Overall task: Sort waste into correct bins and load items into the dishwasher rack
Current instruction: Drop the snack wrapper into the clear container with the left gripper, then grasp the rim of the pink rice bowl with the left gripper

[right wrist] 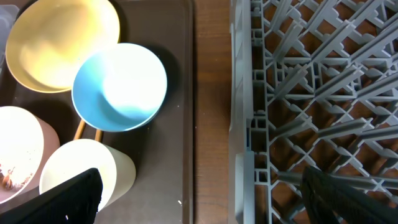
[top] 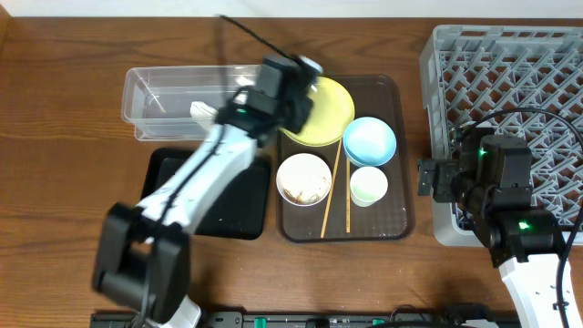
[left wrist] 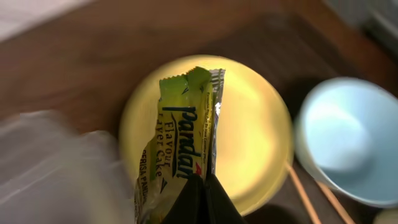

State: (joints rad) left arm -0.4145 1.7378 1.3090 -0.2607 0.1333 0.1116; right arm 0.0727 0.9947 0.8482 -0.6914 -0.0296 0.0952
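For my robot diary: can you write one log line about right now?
left hand: shut on wrapper, above yellow plate | right hand: open, empty, beside rack | wrapper: not binned

The wrapper [left wrist: 177, 137] is green-yellow with dark lettering, the plate [left wrist: 249, 137] yellow, a bowl [right wrist: 118, 87] light blue, the rack [right wrist: 323, 93] grey lattice.

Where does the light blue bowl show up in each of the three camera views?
Overhead: blue bowl sits centre-right on the brown tray, at the lower right of the yellow plate.
Left wrist: bowl at the right edge, right of the plate.
Right wrist: bowl at upper left, below and right of the plate.
Shared landmark: the yellow plate, beside the bowl in all three views.
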